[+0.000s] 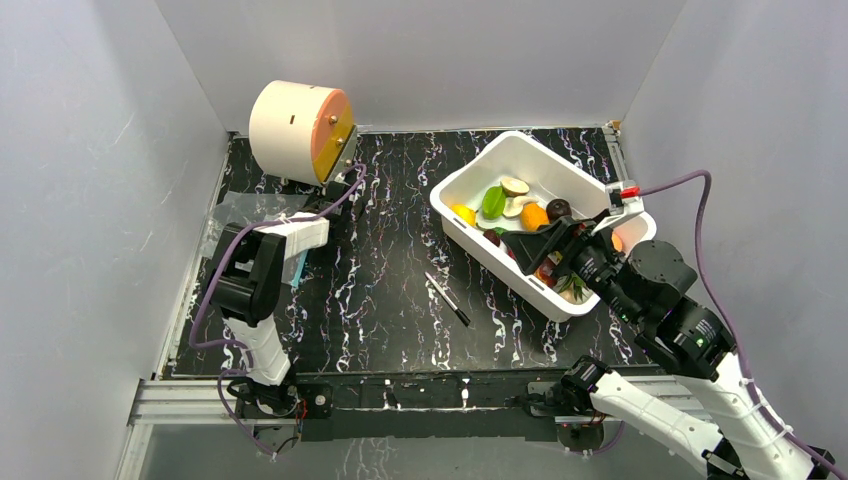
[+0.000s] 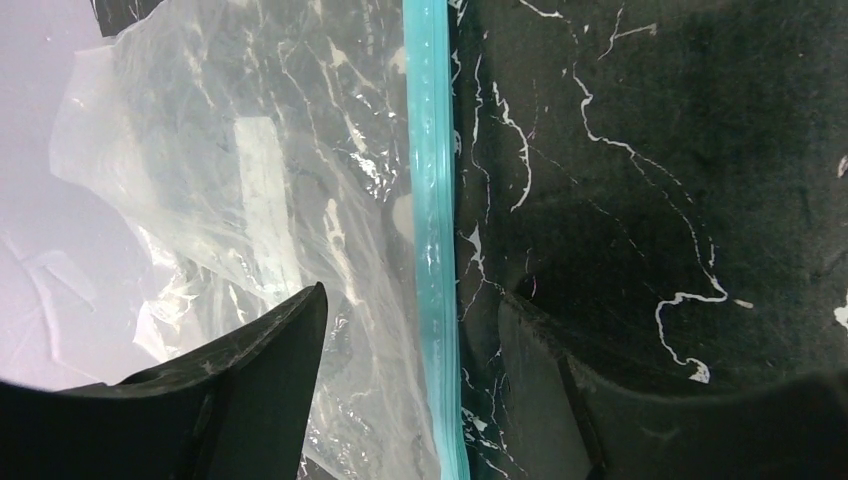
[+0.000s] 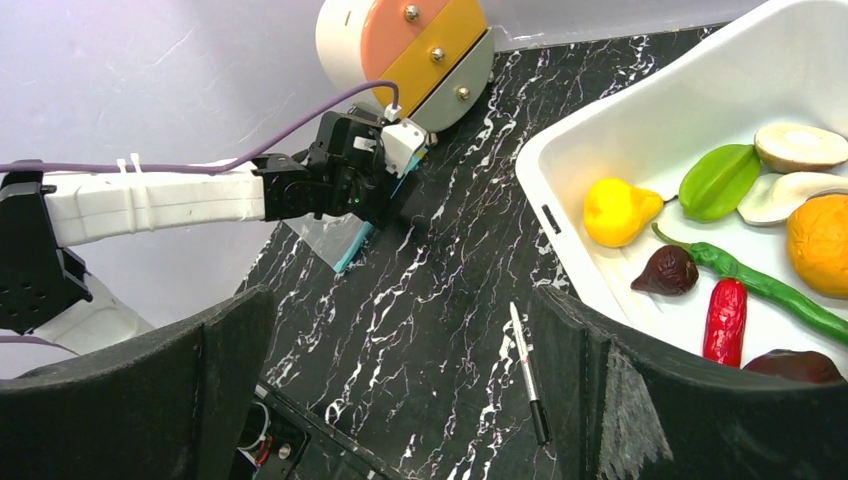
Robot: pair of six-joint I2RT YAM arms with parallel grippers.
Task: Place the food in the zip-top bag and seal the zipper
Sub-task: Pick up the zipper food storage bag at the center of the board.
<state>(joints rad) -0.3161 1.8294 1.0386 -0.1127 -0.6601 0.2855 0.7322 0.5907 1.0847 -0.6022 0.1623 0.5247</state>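
The clear zip-top bag (image 2: 250, 190) lies flat on the black marbled table at the far left (image 1: 245, 208). Its blue-teal zipper (image 2: 432, 220) runs between the fingers of my left gripper (image 2: 410, 385), which is open just above it and straddles the strip. The food lies in a white tub (image 1: 480, 170): a yellow pear (image 3: 612, 210), green star fruit, orange fruit (image 3: 820, 243), dark purple piece (image 3: 668, 270), green chili (image 3: 775, 288) and red chili (image 3: 725, 318). My right gripper (image 1: 545, 250) hovers over the tub's near side, open and empty (image 3: 400, 385).
A thin white pen with a black end (image 1: 447, 298) lies on the table between the arms, left of the tub. A cream cylinder with an orange face (image 1: 300, 125) stands at the back left, behind the bag. Grey walls close in the left, back and right sides.
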